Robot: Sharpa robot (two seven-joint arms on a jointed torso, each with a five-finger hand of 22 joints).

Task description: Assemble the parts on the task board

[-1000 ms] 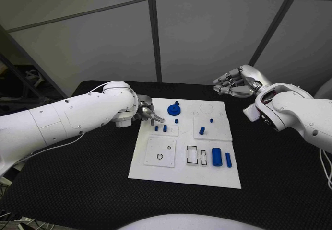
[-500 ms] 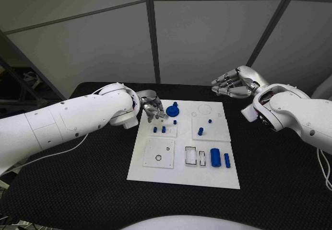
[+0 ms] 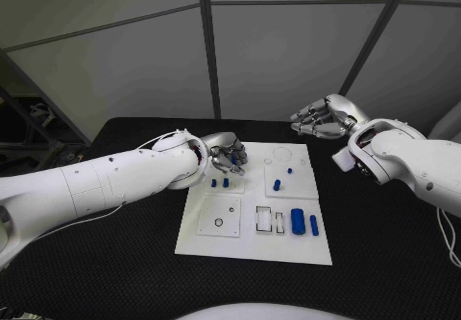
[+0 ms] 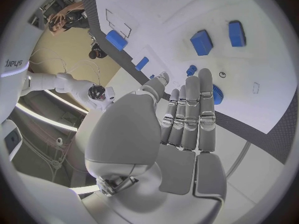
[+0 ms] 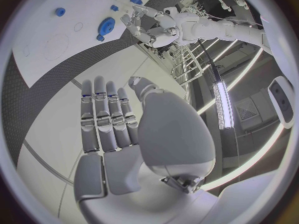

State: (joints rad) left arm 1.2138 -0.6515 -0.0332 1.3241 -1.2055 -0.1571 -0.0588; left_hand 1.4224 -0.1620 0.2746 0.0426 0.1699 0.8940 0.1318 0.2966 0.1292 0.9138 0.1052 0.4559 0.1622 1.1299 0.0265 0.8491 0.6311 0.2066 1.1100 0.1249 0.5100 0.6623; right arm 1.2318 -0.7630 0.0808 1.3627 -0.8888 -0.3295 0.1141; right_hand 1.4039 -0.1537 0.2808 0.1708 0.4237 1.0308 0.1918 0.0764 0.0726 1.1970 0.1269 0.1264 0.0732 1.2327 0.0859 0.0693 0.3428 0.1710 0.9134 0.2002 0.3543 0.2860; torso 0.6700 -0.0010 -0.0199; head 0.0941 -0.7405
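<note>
The white task board lies mid-table. My left hand hovers over its far left corner with fingers straight and together, holding nothing. The blue gear sits right by those fingertips, partly behind them; I cannot tell whether they touch it. Small blue pegs stand in the board's middle, and a blue cylinder with a thin bar lies near the right edge. My right hand hangs in the air beyond the board's far right corner, empty, fingers stretched out.
The black table surrounds the board. A square plate with a small ring hole and two rectangular slots mark the board's near half. A round recess lies at the far right.
My left hand has swung in from the board's left edge to above the gear at the far left corner. The right hand has hardly moved.
</note>
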